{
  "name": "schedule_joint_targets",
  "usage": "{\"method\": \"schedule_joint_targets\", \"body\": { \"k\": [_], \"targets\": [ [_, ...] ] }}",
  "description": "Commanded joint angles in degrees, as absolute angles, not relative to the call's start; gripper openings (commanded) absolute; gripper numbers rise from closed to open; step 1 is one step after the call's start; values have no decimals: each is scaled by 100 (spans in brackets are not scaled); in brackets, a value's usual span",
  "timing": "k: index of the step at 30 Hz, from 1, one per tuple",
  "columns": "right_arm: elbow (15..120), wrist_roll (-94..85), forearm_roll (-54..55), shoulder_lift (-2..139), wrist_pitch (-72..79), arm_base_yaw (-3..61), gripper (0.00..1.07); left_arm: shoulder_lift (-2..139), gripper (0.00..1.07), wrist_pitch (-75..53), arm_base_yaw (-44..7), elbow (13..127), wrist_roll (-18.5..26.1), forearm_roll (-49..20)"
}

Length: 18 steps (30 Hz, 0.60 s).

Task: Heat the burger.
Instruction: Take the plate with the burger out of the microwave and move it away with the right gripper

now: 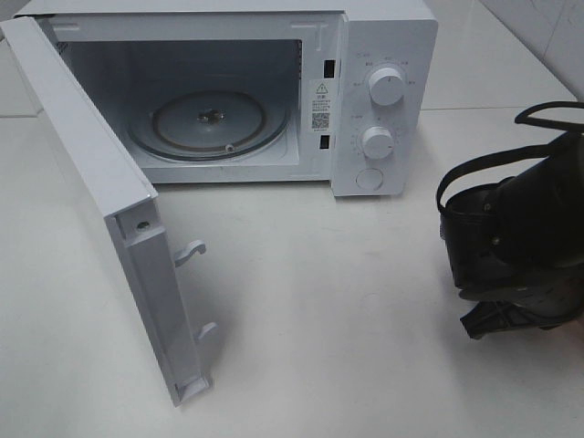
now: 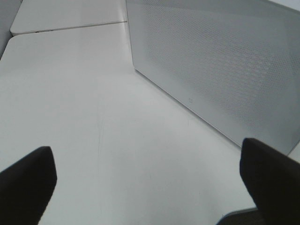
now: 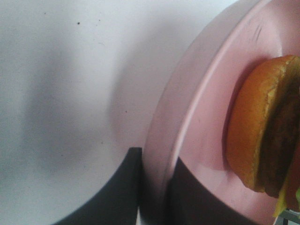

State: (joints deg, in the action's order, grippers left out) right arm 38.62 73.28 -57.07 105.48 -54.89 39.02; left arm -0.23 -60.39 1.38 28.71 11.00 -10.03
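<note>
The burger [image 3: 262, 126], with a golden-brown bun, dark patty and a bit of green lettuce, sits on a pink plate [image 3: 201, 108] and shows only in the right wrist view. My right gripper [image 3: 154, 187] is shut on the plate's rim, one dark finger [image 3: 112, 197] outside it and one inside. In the high view only the right arm's black bulk [image 1: 520, 246] shows at the right edge, and the plate and burger are hidden there. My left gripper [image 2: 147, 157] is open over the bare table, holding nothing, beside the microwave door [image 2: 220, 65].
The white microwave [image 1: 383, 55] stands at the back with its door [image 1: 100, 192] swung wide toward the front left. Its glass turntable [image 1: 210, 123] carries nothing. Two knobs [image 1: 386, 88] are on the right panel. White table [image 1: 328, 319] lies between door and right arm.
</note>
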Motion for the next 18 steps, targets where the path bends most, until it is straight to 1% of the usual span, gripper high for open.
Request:
{"method": "schedule_joint_targets", "body": {
  "k": [1,8,9,10,11,12,13,14,15,16,17,18],
  "targets": [
    [3833,7437,-5964,10726,-5798,3879,8,-149,100,-5987,143,2865,1106,-1037],
    [3827,7723,-5901,11029,-5575,3879,13,-149,100,-5987,143,2865,1106,-1037],
    [3810,7723,-5901,11029,-5500,3879,14,-149,100,-5987,143,2865,1106,-1037],
    [3804,7695,-5850,11029,-5369,3879,18,-149,100,-5987,143,2865,1106,-1037],
    [3804,7695,-5850,11029,-5369,3879,18,-149,100,-5987,143,2865,1106,-1037],
    [3804,7603,-5810,11029,-5243,3879,24,-149,100,-5987,143,2865,1106,-1037],
    [3804,7586,-5787,11029,-5214,3879,27,-149,100,-5987,143,2865,1106,-1037],
    [3804,7586,-5787,11029,-5214,3879,27,-149,100,-5987,143,2865,1106,-1037],
    [3804,7523,-5764,11029,-5180,3879,35,-149,100,-5987,143,2865,1106,-1037],
    [3804,7523,-5764,11029,-5180,3879,35,-149,100,-5987,143,2865,1106,-1037],
    [3804,7471,-5741,11029,-5168,3879,39,-149,100,-5987,143,2865,1106,-1037],
    [3804,7334,-5644,11029,-5139,3879,45,-149,100,-5987,143,2865,1106,-1037]
  ]
}}
